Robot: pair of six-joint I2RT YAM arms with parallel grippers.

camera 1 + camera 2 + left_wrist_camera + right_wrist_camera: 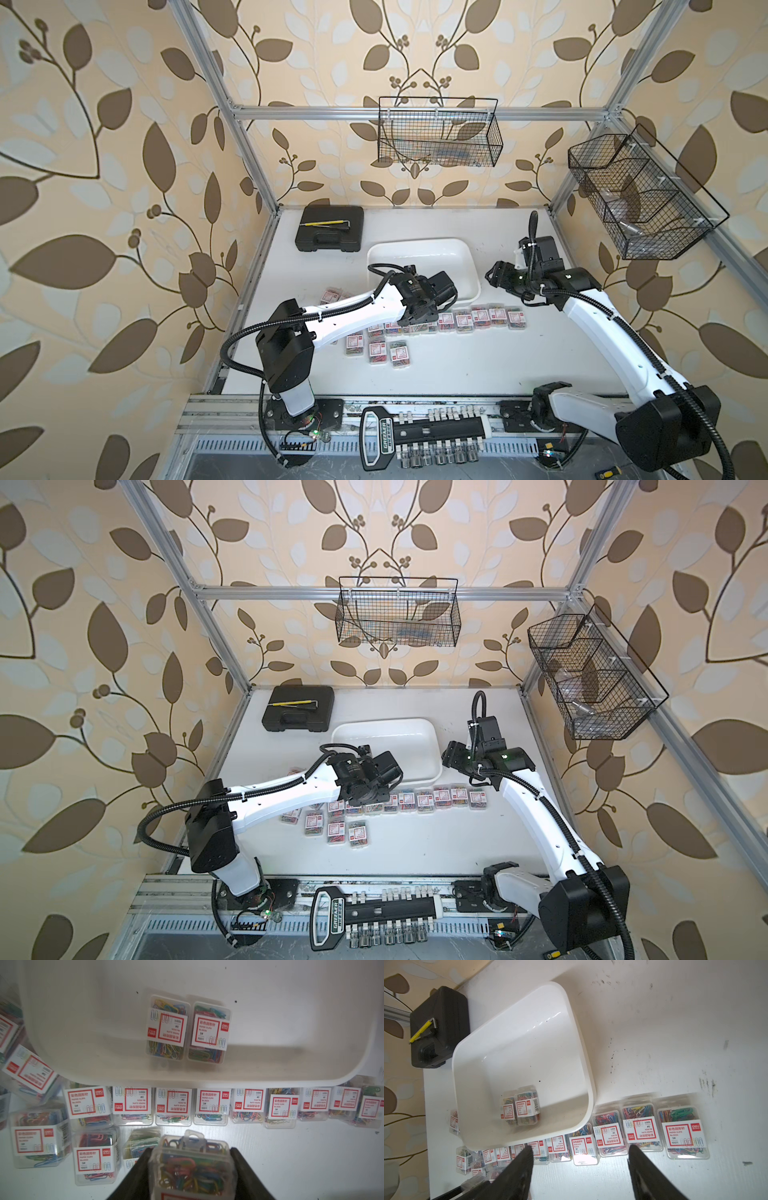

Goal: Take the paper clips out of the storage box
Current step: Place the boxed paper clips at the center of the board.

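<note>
The white storage box [419,253] lies mid-table, and two clear boxes of paper clips [168,1028] [208,1034] stand side by side inside it near its front wall, also seen in the right wrist view [519,1105]. Several more clip boxes form a row [482,318] on the table along the storage box's front, with a cluster [378,349] nearer the left arm. My left gripper [191,1149] is shut on one clip box [192,1169], held above the table just in front of that row. My right gripper [580,1151] is open and empty by the storage box's right front corner [496,276].
A black hard case [330,228] with a yellow tool [328,223] on it sits at the back left. Black wire baskets hang on the back wall [440,133] and the right frame [640,195]. A socket rail [419,432] lies along the front edge.
</note>
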